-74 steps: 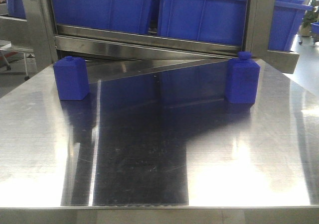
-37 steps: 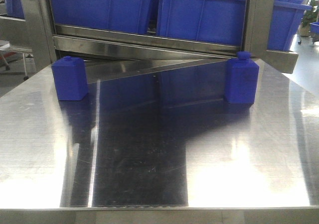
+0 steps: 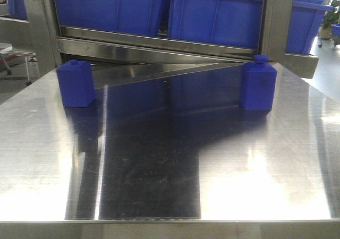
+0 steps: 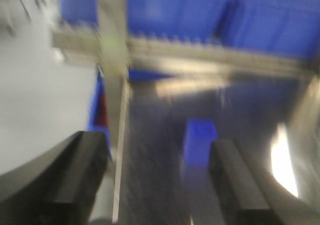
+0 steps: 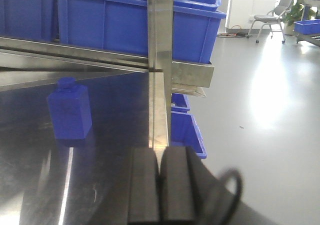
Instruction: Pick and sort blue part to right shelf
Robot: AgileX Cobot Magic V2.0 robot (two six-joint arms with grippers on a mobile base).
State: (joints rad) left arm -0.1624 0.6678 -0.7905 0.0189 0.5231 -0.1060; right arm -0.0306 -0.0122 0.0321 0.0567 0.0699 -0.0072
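Two blue parts [image 3: 76,83] [image 3: 258,85] by far table [image 3: 159,196] edge; left fingers [image 4: 75,175] spread, right fingers [image 5: 145,185] together.

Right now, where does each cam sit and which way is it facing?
Exterior front: above the near edge of the shiny steel table, facing the rack of blue plastic bins; no robot body shows.
Left wrist: behind the open left hand, facing a blurred blue part and the rack.
Right wrist: behind the shut right hand, facing the rack's steel upright post.
Shared: the right blue bottle-shaped part appears in front and right wrist views.
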